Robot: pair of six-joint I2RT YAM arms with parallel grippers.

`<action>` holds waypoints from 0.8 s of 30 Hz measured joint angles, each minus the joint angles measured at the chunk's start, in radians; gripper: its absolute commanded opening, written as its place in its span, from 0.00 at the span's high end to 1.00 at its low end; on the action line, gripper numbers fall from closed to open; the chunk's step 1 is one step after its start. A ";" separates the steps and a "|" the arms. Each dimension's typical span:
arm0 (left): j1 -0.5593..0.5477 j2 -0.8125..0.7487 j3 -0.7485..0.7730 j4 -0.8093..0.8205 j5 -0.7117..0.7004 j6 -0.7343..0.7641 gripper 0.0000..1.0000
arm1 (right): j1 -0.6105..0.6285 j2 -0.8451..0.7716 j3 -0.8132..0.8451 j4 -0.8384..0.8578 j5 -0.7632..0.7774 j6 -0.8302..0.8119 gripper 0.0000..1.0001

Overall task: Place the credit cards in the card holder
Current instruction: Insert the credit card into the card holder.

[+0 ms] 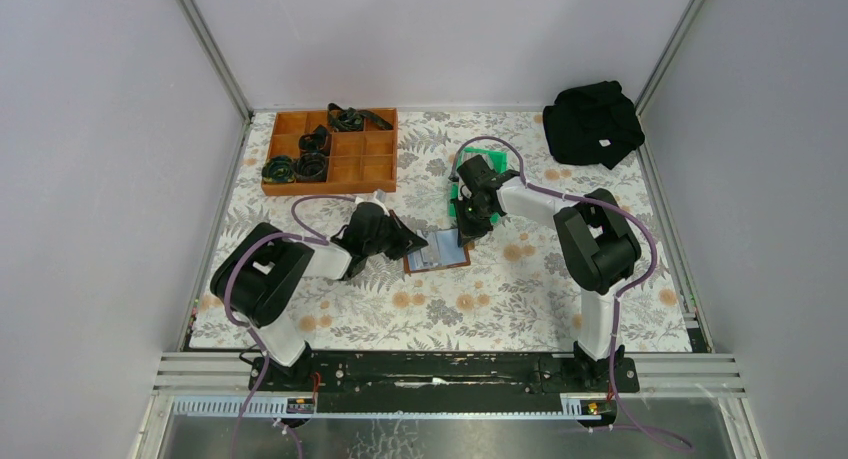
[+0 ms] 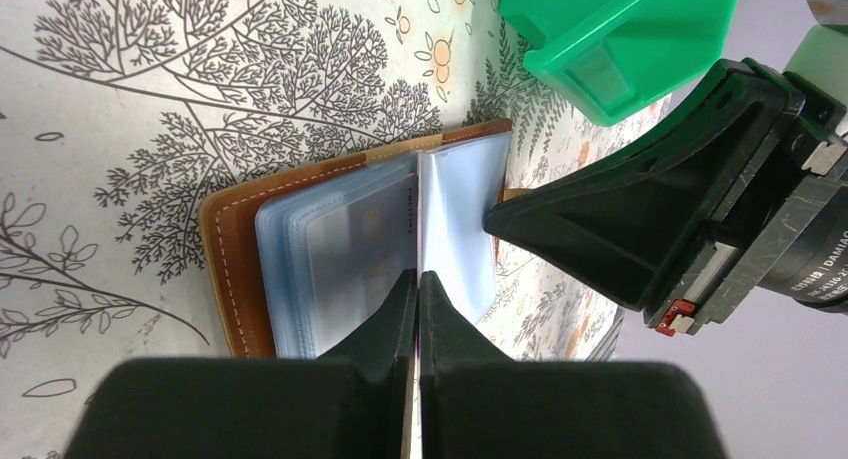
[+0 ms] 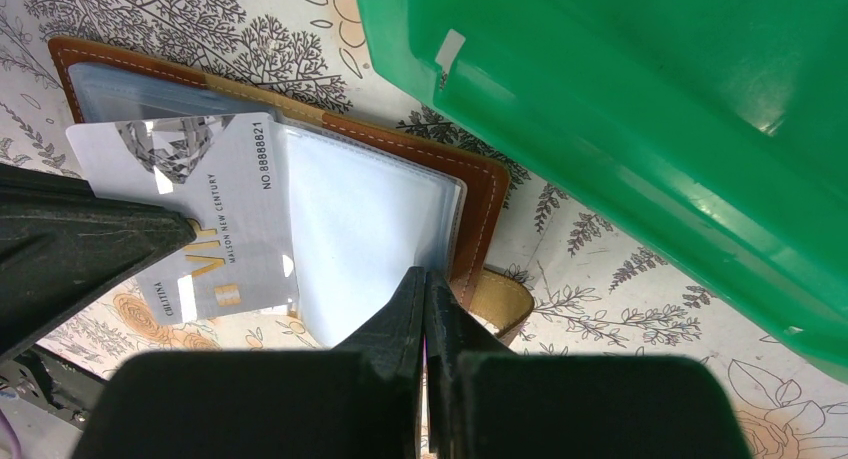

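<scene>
Left jaws clamped on credit card [image 3: 215, 209] — mid-edge hidden | right jaws together at card holder [image 3: 485, 194] — green bin [image 3: 650, 129] cropped

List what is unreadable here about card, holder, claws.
- Top view: card holder tiny, partly under both claws.
- Right wrist: left claw covers the middle of the credit card's left edge; right claw's fingers hide whether it pinches a sleeve.
- Green bin: contents hidden by its wall in wrist views, by the right arm above.

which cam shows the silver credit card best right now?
Right wrist: the credit card shows its printed face, over the card holder. Left wrist gets it edge-on at the left pincer; top external shows it too small to tell.
</scene>
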 measured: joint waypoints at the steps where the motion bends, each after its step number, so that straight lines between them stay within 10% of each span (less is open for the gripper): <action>1: 0.000 0.001 0.002 0.000 0.000 -0.001 1.00 | 0.000 0.000 0.000 0.000 0.000 0.000 1.00; 24: 0.000 0.026 0.006 0.077 0.018 -0.034 1.00 | -0.002 0.004 0.003 -0.002 0.000 0.000 1.00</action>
